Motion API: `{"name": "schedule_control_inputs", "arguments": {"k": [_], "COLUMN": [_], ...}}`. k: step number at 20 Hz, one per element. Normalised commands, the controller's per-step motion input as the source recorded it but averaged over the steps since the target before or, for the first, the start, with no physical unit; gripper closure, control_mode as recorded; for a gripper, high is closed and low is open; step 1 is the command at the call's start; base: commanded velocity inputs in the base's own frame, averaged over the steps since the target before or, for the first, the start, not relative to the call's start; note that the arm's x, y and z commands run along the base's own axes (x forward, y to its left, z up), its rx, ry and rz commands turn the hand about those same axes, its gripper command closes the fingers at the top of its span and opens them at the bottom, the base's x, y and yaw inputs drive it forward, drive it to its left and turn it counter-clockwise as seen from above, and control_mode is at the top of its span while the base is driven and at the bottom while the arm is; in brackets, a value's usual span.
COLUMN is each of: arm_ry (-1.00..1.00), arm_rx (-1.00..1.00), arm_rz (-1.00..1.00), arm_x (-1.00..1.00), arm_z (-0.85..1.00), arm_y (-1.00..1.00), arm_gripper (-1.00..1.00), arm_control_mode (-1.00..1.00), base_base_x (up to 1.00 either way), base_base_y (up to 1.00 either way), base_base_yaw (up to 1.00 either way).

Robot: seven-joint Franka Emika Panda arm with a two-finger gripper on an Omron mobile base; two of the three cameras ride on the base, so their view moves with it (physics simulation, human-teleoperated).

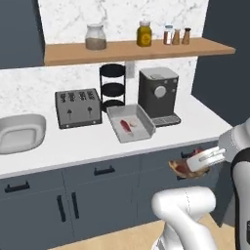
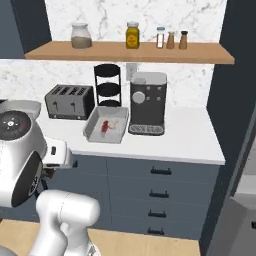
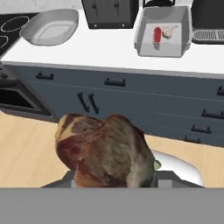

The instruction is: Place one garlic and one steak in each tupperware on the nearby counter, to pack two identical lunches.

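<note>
Carrying lumpy reddish-brown steak (image 3: 103,151), gripper (image 1: 195,163) clamped on it, off counter front edge. We judge chunk soft, slick, irregular; hold thick middle. White tupperware (image 3: 50,27) at counter's left end looks empty; grey tupperware (image 1: 131,123) near coffee machine holds red strip, garlic.

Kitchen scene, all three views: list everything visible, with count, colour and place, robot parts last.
grey tupperware: one, counter beside the coffee machine; holds the red steak strip and one pale garlic
white tupperware: one, counter's left end, nothing in it
toaster: one, black, left of the grey tupperware
tiered rack: one, black, against the backsplash
coffee machine: one, dark grey
jars and shakers: five, wooden shelf
brown steak chunk: one, held before the drawers
end effector: shut on the chunk
</note>
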Motion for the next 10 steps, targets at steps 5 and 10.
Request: {"name": "schedule_control_inputs", "arguments": {"k": [5,10], "arm_ry": [0.0,0.0], "arm_rx": [0.0,0.0], "arm_rz": [0.0,0.0], "arm_x": [0.0,0.0], "arm_z": [0.0,0.0], "arm_y": [0.0,0.0], "arm_gripper": [1.0,1.0], "arm_control_mode": [1.0,1.0], "base_base_x": [1.0,-0.01], "base_base_y": [1.0,1.0], "base_base_yaw": [0.06,0.08]}}
